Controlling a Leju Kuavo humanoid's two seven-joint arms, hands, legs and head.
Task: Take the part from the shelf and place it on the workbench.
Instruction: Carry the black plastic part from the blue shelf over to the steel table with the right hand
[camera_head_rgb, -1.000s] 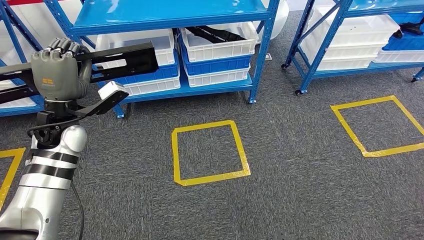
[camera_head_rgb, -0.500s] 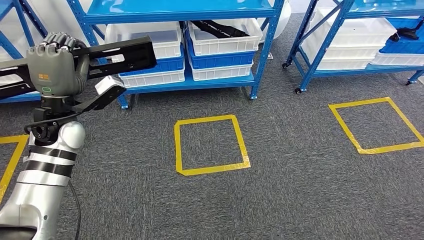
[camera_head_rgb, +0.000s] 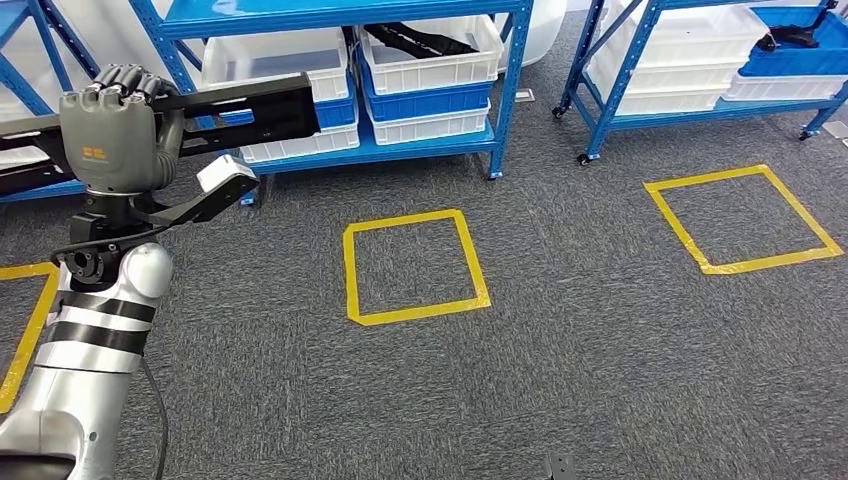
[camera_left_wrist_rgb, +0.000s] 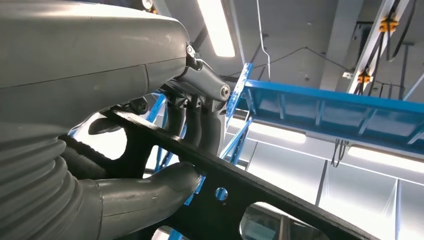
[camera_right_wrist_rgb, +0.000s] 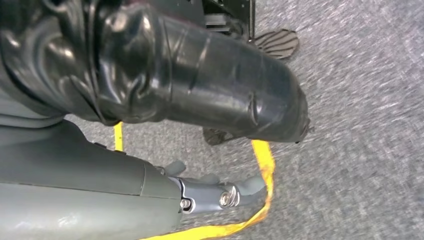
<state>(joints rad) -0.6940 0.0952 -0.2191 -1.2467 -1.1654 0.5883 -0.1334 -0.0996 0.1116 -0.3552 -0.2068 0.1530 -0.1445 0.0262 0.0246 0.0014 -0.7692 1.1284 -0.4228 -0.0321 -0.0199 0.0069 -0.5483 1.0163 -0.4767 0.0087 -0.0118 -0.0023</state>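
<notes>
The left hand (camera_head_rgb: 110, 135), grey and matt, bears a small orange mark on its back, too small to read. Its fingers (camera_head_rgb: 125, 80) curl over a long, flat black part (camera_head_rgb: 230, 110) with cut-out holes; the left wrist view shows the thumb (camera_left_wrist_rgb: 145, 192) under the part (camera_left_wrist_rgb: 225, 192) and the dark fingers (camera_left_wrist_rgb: 197, 122) over it, so the hand grips it. The part is held raised and level in front of the blue metal shelf (camera_head_rgb: 330, 20), clear of it. On the shelf stand white and blue plastic bins (camera_head_rgb: 430, 75), one holding another black part. Yellow tape squares (camera_head_rgb: 415, 265) mark the grey carpet. The right hand (camera_right_wrist_rgb: 210, 192) hangs over the carpet, fingers partly curled and holding nothing.
</notes>
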